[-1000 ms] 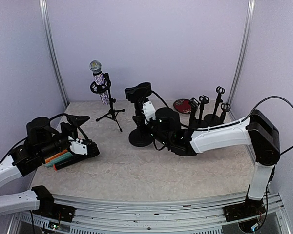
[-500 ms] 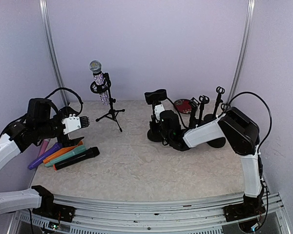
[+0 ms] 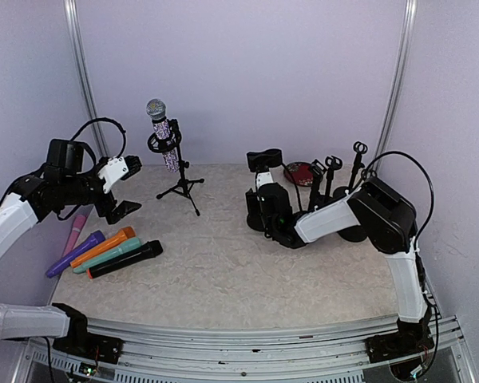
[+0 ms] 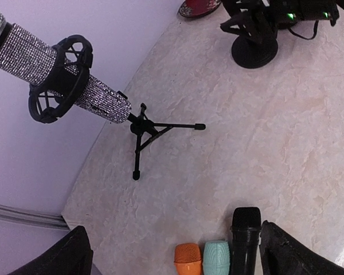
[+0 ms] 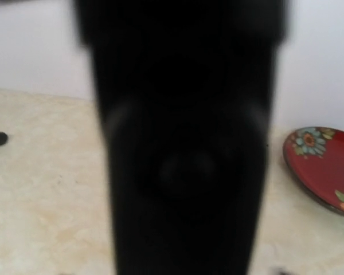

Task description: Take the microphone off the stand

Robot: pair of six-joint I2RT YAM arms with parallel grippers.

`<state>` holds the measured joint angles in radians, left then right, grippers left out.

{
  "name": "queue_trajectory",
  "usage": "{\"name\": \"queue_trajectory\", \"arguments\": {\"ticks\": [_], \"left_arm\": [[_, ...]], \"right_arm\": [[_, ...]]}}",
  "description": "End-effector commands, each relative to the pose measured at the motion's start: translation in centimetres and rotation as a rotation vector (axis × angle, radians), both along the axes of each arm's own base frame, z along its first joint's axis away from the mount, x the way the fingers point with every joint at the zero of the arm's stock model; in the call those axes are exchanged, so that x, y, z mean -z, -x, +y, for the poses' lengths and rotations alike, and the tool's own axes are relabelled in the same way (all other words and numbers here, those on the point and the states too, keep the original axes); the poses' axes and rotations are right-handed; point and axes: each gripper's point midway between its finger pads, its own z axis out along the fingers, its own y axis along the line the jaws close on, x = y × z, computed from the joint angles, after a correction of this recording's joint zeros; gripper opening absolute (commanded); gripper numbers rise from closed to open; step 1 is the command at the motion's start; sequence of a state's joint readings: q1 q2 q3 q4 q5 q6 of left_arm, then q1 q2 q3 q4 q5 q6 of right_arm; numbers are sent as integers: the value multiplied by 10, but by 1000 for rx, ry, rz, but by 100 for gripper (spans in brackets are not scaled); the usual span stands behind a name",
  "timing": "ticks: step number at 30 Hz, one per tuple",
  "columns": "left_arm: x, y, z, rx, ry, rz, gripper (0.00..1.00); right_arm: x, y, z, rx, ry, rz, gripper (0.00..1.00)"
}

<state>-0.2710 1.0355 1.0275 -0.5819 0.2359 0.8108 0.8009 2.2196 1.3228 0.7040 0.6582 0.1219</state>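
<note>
The glittery silver microphone [image 3: 158, 121] sits tilted in the black clip of a small tripod stand [image 3: 180, 185] at the back left. In the left wrist view the microphone [image 4: 103, 98] and its stand [image 4: 143, 127] lie ahead of my left gripper [image 4: 175, 255]. That gripper [image 3: 129, 187] hangs open and empty, left of the stand and apart from it. My right gripper [image 3: 265, 211] is at a black round-based stand [image 3: 263, 158] mid-table. That stand [image 5: 186, 143] fills the right wrist view as a dark blur and hides the fingers.
A row of loose microphones lies at the left: purple [image 3: 73, 255], orange [image 3: 104, 246], teal [image 3: 112, 255] and black [image 3: 126, 259], with a pink one [image 3: 72, 234] behind. Several black stands [image 3: 335, 179] and a red plate [image 3: 298, 172] stand at the back right.
My left gripper has risen from the row of microphones and moved back toward the tripod stand. My right arm has shifted the round-based stand toward the back right.
</note>
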Motion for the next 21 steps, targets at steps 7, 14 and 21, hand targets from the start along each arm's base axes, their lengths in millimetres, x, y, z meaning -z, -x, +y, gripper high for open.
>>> {"name": "queue_trajectory", "arguments": {"ticks": [7,14,21], "left_arm": [[-60,-58,-14,-130,370,58,99],[-89,-105,-4,-149,673,188,83],[-95,-142,7,-190,913,331,66]], "right_arm": [[-39,36,-27,5,-99,17,100],[-44,102,-21,-75,-152,97,100],[-60,165,3,-182,-254,167,94]]}}
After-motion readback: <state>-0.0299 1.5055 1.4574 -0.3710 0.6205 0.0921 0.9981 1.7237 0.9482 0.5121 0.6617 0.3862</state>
